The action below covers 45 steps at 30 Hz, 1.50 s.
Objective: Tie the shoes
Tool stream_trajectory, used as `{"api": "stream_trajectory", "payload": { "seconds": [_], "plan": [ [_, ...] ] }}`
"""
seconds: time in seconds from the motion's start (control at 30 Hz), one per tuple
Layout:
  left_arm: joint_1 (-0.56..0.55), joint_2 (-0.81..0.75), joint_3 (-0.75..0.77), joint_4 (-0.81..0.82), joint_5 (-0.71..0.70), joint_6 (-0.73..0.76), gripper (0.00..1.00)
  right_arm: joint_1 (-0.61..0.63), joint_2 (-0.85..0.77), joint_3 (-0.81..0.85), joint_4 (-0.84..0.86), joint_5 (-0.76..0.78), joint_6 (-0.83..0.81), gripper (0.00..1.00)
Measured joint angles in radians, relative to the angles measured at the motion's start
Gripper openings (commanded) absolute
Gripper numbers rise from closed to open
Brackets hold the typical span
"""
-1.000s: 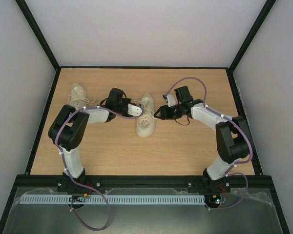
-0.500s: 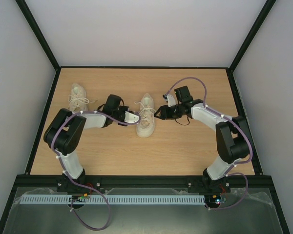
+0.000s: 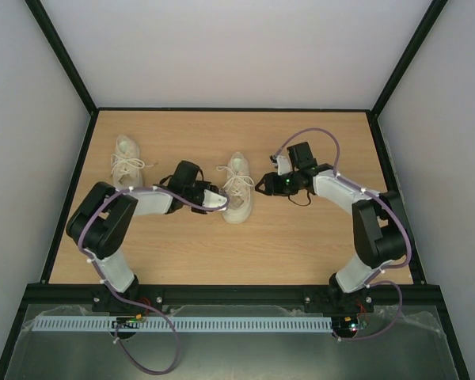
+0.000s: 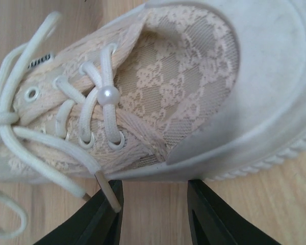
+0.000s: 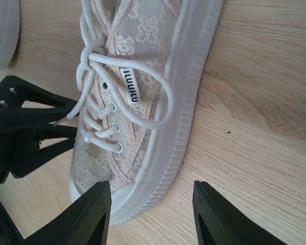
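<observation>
Both grippers wide open, flanking centre shoe [image 3: 237,188].
Left gripper [image 3: 214,199] and right gripper [image 3: 263,186] hold nothing; lace tip [image 4: 108,193] lies against left's finger. Shoe sits mid-table, second shoe [image 3: 127,160] far left.

One sneaker [image 3: 237,187] lies in the middle of the surface [image 3: 222,245]. The left hand [image 3: 215,199] is just left of it, the right hand [image 3: 263,187] just right. The other sneaker [image 3: 127,161] lies far left, toward the back.
</observation>
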Motion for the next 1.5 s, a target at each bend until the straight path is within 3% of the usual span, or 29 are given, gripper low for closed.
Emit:
{"api": "stream_trajectory", "payload": {
  "seconds": [0.33, 0.6, 0.77, 0.9, 1.07, 1.27, 1.5],
  "plan": [
    [-0.073, -0.010, -0.014, 0.056, -0.017, -0.080, 0.43, -0.003, -0.037, -0.020, 0.001, 0.024, 0.006, 0.49],
    [-0.025, -0.111, -0.040, 0.019, -0.045, -0.112, 0.80, -0.071, -0.119, -0.069, 0.040, 0.113, 0.053, 0.56],
    [0.061, -0.255, -0.040, -0.046, -0.056, -0.240, 0.99, -0.165, -0.222, -0.122, 0.115, 0.226, 0.103, 0.66],
    [0.155, -0.393, -0.061, -0.068, -0.069, -0.424, 0.99, -0.217, -0.336, -0.188, 0.162, 0.347, 0.144, 0.76],
    [0.312, -0.593, -0.190, -0.022, -0.090, -0.675, 0.99, -0.222, -0.492, -0.263, 0.206, 0.505, 0.171, 0.96],
    [0.528, -0.806, -0.374, 0.065, -0.167, -0.975, 0.99, -0.222, -0.588, -0.352, 0.243, 0.659, 0.183, 0.98],
    [0.682, -0.983, -0.507, 0.113, -0.320, -1.226, 0.99, -0.223, -0.632, -0.434, 0.256, 0.694, 0.186, 0.99]
  ]
}}
